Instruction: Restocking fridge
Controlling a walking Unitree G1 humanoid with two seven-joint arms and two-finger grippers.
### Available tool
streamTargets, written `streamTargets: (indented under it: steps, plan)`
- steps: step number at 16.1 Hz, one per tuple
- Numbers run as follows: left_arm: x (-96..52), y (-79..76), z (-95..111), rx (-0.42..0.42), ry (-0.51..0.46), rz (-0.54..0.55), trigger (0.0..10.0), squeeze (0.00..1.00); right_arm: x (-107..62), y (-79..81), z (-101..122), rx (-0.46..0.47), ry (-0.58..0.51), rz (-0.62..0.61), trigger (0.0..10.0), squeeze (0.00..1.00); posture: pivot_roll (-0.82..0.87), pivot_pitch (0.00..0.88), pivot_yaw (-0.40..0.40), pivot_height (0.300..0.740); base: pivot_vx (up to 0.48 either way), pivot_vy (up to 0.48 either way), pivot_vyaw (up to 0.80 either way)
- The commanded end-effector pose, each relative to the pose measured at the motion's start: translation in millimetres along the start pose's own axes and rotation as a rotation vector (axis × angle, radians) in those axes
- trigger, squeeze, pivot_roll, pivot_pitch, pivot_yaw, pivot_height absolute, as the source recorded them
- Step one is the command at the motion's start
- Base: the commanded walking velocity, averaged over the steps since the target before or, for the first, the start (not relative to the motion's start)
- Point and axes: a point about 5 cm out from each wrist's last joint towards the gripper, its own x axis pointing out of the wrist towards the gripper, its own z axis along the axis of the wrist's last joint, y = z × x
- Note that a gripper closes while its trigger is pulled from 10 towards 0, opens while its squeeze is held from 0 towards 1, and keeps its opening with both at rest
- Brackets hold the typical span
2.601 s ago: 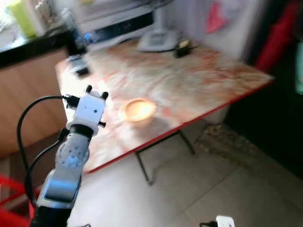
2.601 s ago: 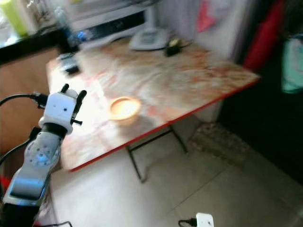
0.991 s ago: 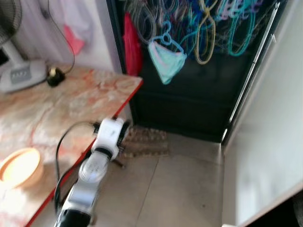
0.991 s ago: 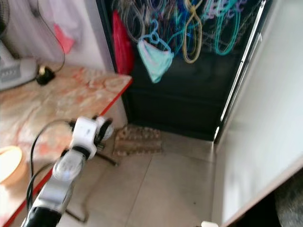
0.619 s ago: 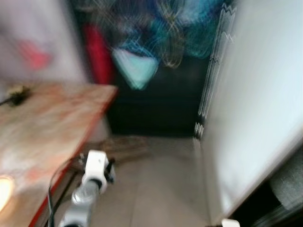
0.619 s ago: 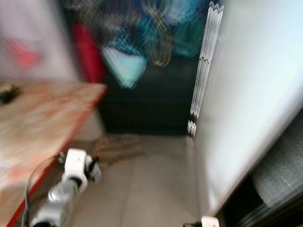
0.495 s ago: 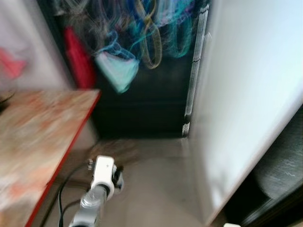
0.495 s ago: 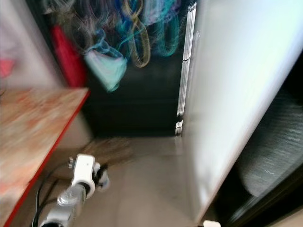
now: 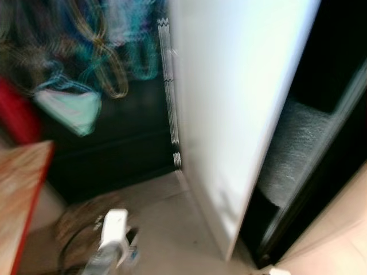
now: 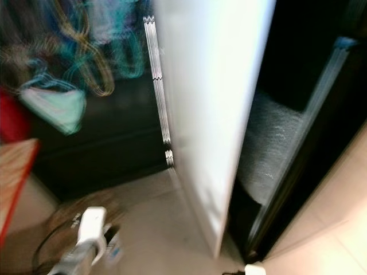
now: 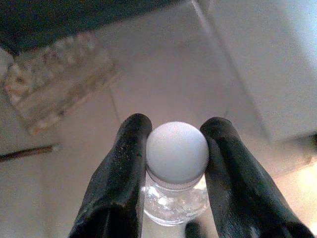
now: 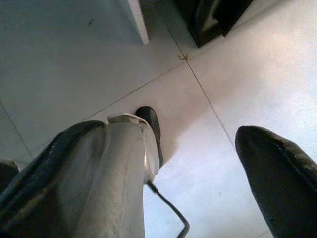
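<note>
My left gripper (image 11: 176,136) is shut on a clear bottle (image 11: 176,196) with a white round cap (image 11: 177,151); its two black fingers press the neck from both sides, above the tiled floor. In the blurred left eye view the left wrist (image 9: 113,229) hangs low at the bottom left. A plain white panel stands to the right, reaching down to the floor, with a dark gap behind it; something grey shows inside. My right gripper (image 12: 193,144) hangs open over the floor, with nothing between its fingers (image 12: 277,168).
A red-edged table corner (image 9: 17,189) is at the far left. Behind it, coloured hangers (image 9: 103,63) and a mint-green item (image 9: 66,112) hang in a dark doorway. A woven mat (image 11: 54,84) lies on the pale floor tiles (image 12: 237,79). My own leg and foot (image 12: 148,121) stand below the right gripper.
The camera has swung right: the table has slid off to the left and the white panel and the dark gap behind it have come into view. The left arm sits lower in the picture.
</note>
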Motion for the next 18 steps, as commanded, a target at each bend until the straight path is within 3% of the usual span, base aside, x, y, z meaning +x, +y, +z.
streamTargets:
  steps: [1, 4, 7, 9, 11, 15, 18]
  plan:
    - [0.6, -0.3, -2.2, 0.001, 0.024, 0.002, 10.0, 0.0, -1.1, 10.3, -12.7, 0.022, 0.046, 0.02, 10.0, 0.0, -0.12, 0.0, 0.128, 0.74, 0.0, 0.0, -0.8]
    - [1.5, 1.9, -0.9, -0.009, 0.039, 0.011, 10.0, 0.0, -0.4, 11.8, -9.4, 0.03, 0.035, 0.013, 10.0, 0.0, -0.12, 0.0, 0.138, 0.74, 0.0, 0.0, -0.8]
    - [-1.3, 14.8, -8.0, -0.048, 0.072, 0.061, 10.0, 0.0, 0.2, 10.2, -5.4, 0.014, 0.024, 0.005, 10.0, 0.0, -0.1, 0.0, 0.111, 0.74, 0.0, 0.0, -0.8]
    - [-9.5, 28.7, -28.3, -0.105, 0.116, 0.107, 10.0, 0.0, -0.7, 4.3, -8.1, -0.02, 0.029, -0.008, 10.0, 0.0, -0.08, 0.0, 0.083, 0.74, 0.0, 0.0, -0.8]
    - [-25.5, 45.6, -61.8, -0.14, 0.201, 0.155, 10.0, 0.0, -2.7, -1.9, -15.9, -0.018, 0.039, -0.028, 10.0, 0.0, -0.09, 0.0, 0.066, 0.74, 0.0, 0.0, -0.8]
    - [-39.2, 61.4, -82.9, -0.184, 0.25, 0.222, 10.0, 0.0, -4.8, -4.3, -23.7, -0.039, 0.045, -0.035, 10.0, 0.0, -0.08, 0.0, 0.039, 0.74, 0.0, 0.0, -0.8]
    - [-40.2, 62.1, -84.3, -0.186, 0.25, 0.218, 10.0, 0.0, -5.4, -5.2, -25.1, -0.029, 0.036, -0.044, 10.0, 0.0, -0.11, 0.0, 0.076, 0.74, 0.0, 0.0, -0.8]
